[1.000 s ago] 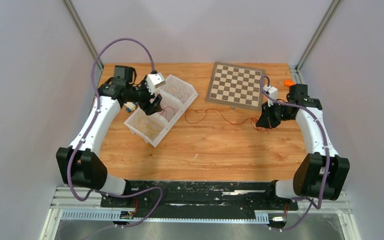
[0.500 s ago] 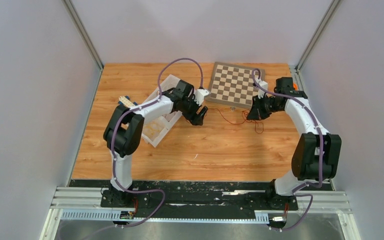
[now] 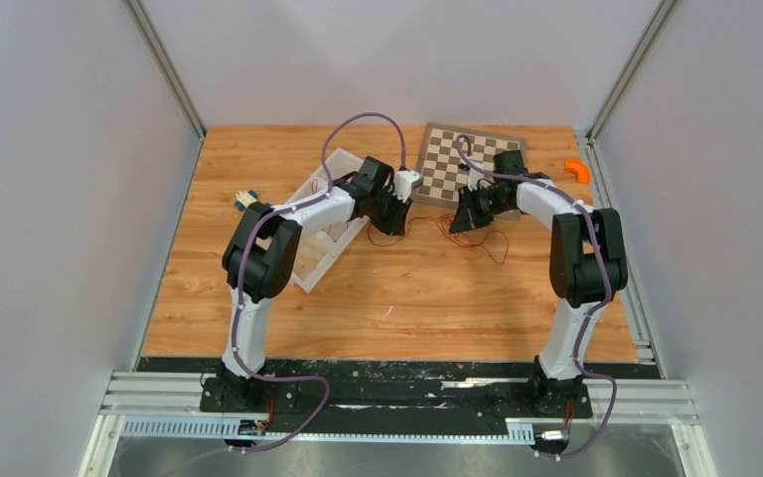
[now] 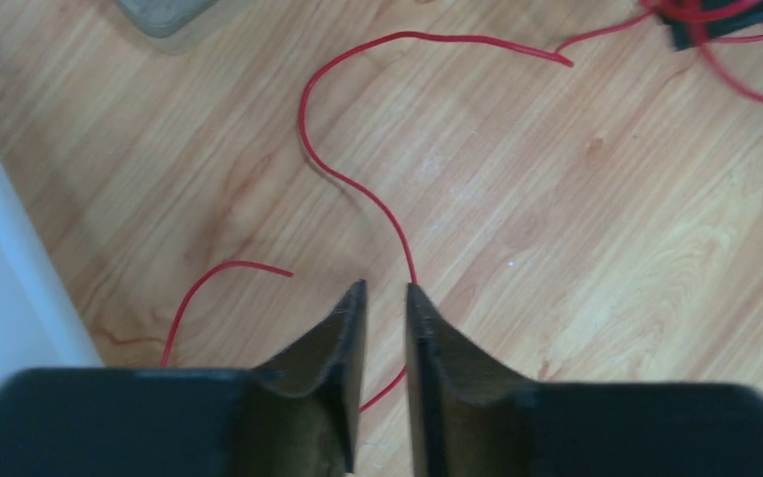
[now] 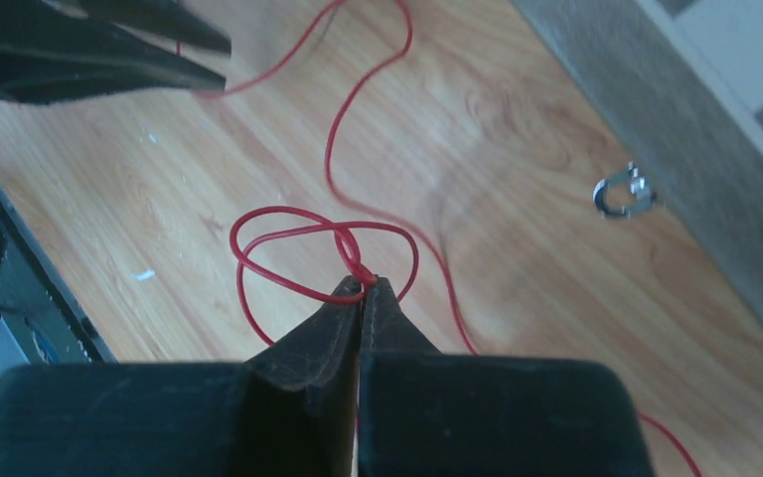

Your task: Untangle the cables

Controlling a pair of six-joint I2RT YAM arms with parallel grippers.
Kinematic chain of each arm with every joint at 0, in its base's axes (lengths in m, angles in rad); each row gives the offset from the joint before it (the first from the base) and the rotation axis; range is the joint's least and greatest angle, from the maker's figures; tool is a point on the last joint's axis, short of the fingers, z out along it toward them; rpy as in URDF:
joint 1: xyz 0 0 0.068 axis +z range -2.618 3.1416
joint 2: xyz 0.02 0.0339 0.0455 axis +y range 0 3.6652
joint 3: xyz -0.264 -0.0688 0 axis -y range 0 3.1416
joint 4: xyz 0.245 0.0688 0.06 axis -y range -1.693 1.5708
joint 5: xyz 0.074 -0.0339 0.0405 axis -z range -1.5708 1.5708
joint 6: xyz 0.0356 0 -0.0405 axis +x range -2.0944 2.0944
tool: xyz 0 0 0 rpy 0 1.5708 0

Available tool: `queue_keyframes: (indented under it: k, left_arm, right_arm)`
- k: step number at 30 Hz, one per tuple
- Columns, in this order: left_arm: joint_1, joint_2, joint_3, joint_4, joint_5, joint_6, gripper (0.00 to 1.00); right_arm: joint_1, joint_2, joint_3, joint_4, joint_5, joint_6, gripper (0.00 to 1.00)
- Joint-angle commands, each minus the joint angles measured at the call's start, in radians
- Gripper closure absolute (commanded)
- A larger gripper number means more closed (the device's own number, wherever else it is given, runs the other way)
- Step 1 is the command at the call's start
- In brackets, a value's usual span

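A thin red cable [image 3: 429, 221] lies on the wooden table between my two grippers, with a loose loop [image 3: 498, 250] trailing to the right. In the right wrist view, my right gripper [image 5: 362, 285] is shut on the red cable [image 5: 288, 231] where its loops cross in a knot. My left gripper [image 4: 385, 288] sits low over the cable's other stretch [image 4: 358, 189]. Its jaws stand a narrow gap apart, and the cable runs under the right fingertip and shows again in the gap. From the top view the left gripper [image 3: 398, 225] and right gripper [image 3: 455, 223] face each other closely.
A checkerboard [image 3: 469, 164] lies behind the grippers, with a small metal hook [image 5: 620, 194] by its edge. A divided white bin holding more fine wires stands under the left arm. An orange piece [image 3: 577, 169] sits at the far right.
Both arms have swung inward to the table's middle. The left gripper left the bin and narrowed its jaws over the cable. The right gripper carried its end of the cable leftward.
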Motion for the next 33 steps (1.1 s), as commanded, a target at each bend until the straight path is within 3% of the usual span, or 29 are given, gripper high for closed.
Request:
queue_keyframes:
  k: [1,6,13,20,25,29,33]
  left_arm:
    - [-0.007,0.013,0.011,0.025,0.079,-0.036,0.79]
    - [-0.007,0.025,0.007,0.036,0.105,-0.088,0.9]
    - [-0.008,0.029,0.006,0.039,0.13,-0.091,0.89]
    - [-0.007,0.027,-0.001,0.043,0.153,-0.092,0.82]
    - [-0.006,0.016,-0.006,0.068,0.179,-0.098,0.6]
    - [-0.005,0.011,-0.008,0.081,0.185,-0.102,0.56]
    - [-0.006,0.012,-0.014,0.081,0.194,-0.11,0.56]
  right_arm:
    - [0.032,0.073,0.085,0.119,-0.034,0.092,0.97]
    - [0.045,0.131,0.093,0.146,-0.06,0.091,0.71]
    - [0.059,0.164,0.084,0.158,-0.079,0.1,0.58]
    - [0.073,0.118,0.058,0.159,-0.061,0.057,0.4]
    - [0.089,0.079,0.05,0.117,-0.03,0.007,0.32]
    - [0.09,0.023,0.034,0.088,-0.005,-0.024,0.19]
    - [0.09,0.023,0.042,0.055,0.013,-0.029,0.18]
